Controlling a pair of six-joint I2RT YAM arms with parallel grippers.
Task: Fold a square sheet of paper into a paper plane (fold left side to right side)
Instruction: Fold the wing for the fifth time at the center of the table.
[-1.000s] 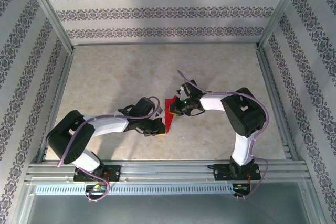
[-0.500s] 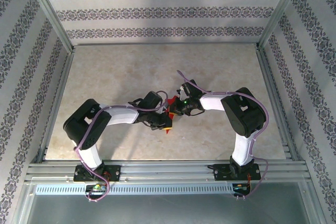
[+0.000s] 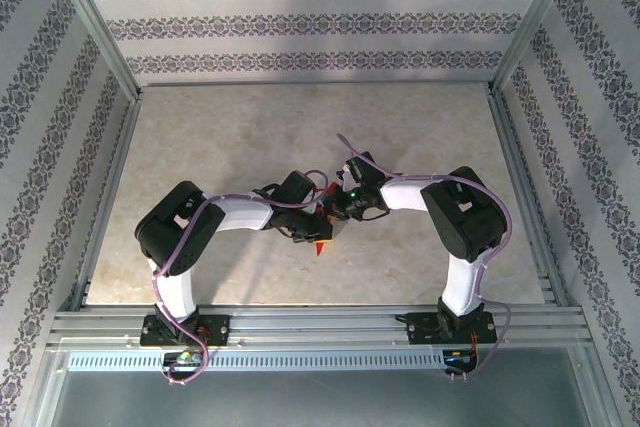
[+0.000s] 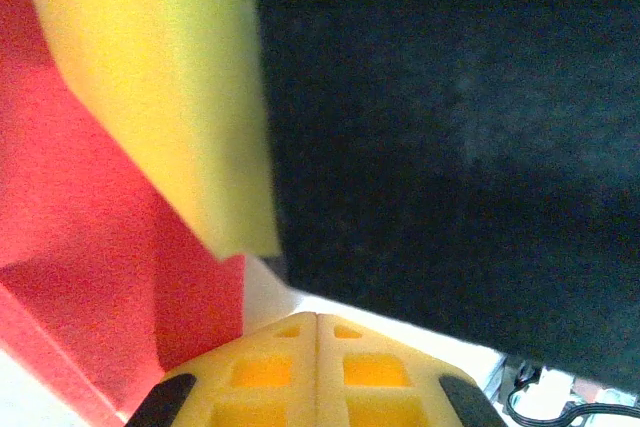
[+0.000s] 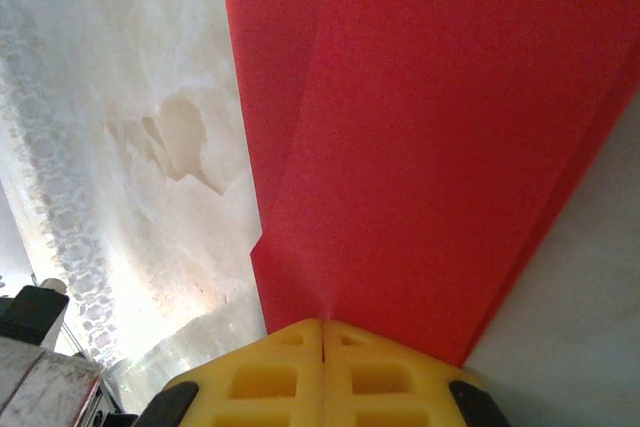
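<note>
The red sheet of paper lies folded in overlapping layers on the table, a crease running up from my right fingertips. My right gripper is shut, its tips pinching the paper at the table top. From above, both grippers cover most of the paper, so its outline is hidden. My left gripper is shut and empty, beside the paper and close under the right gripper's yellow finger. In the top view the left gripper and right gripper nearly touch at mid-table.
The marbled table is bounded by metal rails and patterned walls on three sides. The right gripper's black body looms directly in front of the left wrist camera. Purple cables loop over both arms.
My left arm has swung right and brought its shut gripper up against the right gripper, over the paper, so less red shows from above. The right arm has stayed put.
</note>
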